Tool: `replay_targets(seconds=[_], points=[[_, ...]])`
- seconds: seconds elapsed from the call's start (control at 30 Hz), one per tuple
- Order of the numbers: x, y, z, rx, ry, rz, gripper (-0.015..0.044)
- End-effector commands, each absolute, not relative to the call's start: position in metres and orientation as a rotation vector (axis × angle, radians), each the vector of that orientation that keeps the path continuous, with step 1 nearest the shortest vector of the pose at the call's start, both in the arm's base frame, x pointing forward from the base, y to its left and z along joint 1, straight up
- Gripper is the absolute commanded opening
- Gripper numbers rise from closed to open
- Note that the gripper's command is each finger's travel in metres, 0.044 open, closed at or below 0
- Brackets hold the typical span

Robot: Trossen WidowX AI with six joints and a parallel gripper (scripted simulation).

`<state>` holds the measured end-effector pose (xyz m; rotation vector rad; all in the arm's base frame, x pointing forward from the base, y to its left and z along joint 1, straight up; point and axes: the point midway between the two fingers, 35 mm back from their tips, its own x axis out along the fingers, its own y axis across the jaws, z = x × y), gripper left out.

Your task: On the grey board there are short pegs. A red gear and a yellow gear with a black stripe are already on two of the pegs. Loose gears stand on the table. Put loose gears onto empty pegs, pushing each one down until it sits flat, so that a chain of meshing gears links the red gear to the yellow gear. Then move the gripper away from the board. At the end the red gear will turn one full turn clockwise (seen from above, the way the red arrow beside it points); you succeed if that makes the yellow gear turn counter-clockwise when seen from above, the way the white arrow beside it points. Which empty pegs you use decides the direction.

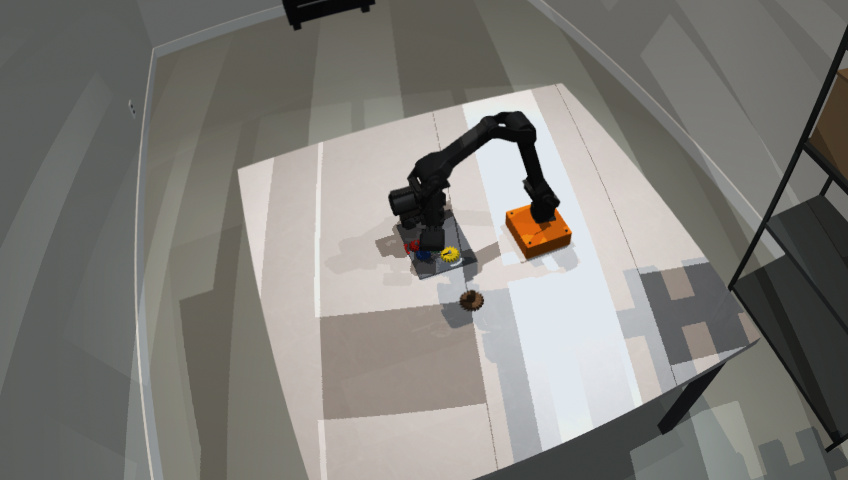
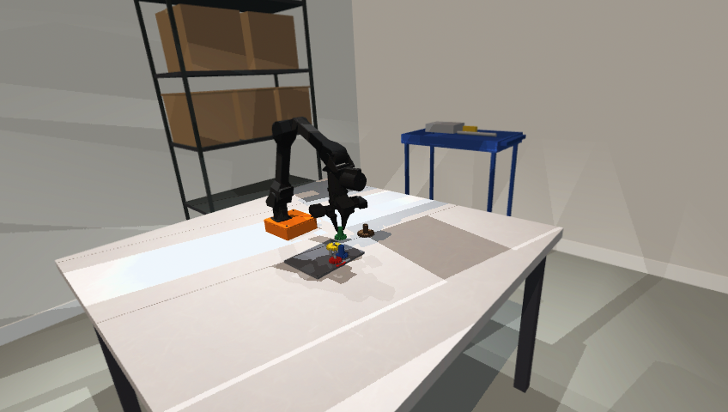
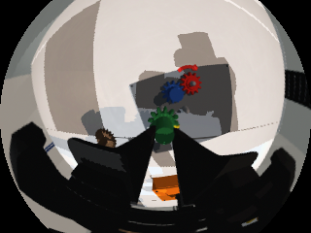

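My gripper (image 2: pixel 340 228) (image 3: pixel 163 130) is shut on the green gear (image 2: pixel 340 235) (image 3: pixel 163 117) by its hub and holds it above the grey board (image 1: pixel 421 272) (image 2: pixel 305 266) (image 3: pixel 221 99). The red gear (image 1: pixel 411 245) (image 2: pixel 334 260) (image 3: pixel 190 83) sits on the board beside the blue gear (image 1: pixel 423 254) (image 2: pixel 342 251) (image 3: pixel 173 91); they look meshed. The yellow gear (image 1: pixel 449 254) (image 2: pixel 332 246) is on its peg; in the wrist view the green gear hides nearly all of it. The brown gear (image 1: pixel 471 300) (image 2: pixel 365 232) (image 3: pixel 105 138) stands on the table off the board. The arm hides part of the board in the top view.
The arm rises from an orange base block (image 1: pixel 538 230) (image 2: pixel 290 225) (image 3: pixel 166 186) on the table, on the yellow gear's side of the board. A shelf rack (image 2: pixel 232 74) and a blue side table (image 2: pixel 462 141) stand beyond the table.
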<state>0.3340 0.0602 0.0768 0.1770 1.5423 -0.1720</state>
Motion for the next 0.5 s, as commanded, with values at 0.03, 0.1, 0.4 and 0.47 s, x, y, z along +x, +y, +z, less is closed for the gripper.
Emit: replay_targets(seconds=[0.03, 0.1, 0.4, 0.47], points=[[0.3369, 0.0603, 0.0787, 0.198, 1.534, -0.184, 0.0], [0.3369, 0.0603, 0.0787, 0.225, 1.531, -0.21, 0.0], [0.3369, 0.0601, 0.0787, 0.421, 1.504, -0.401, 0.0], [0.3369, 0.0601, 0.0787, 0.468, 1.495, -0.447, 0.0]])
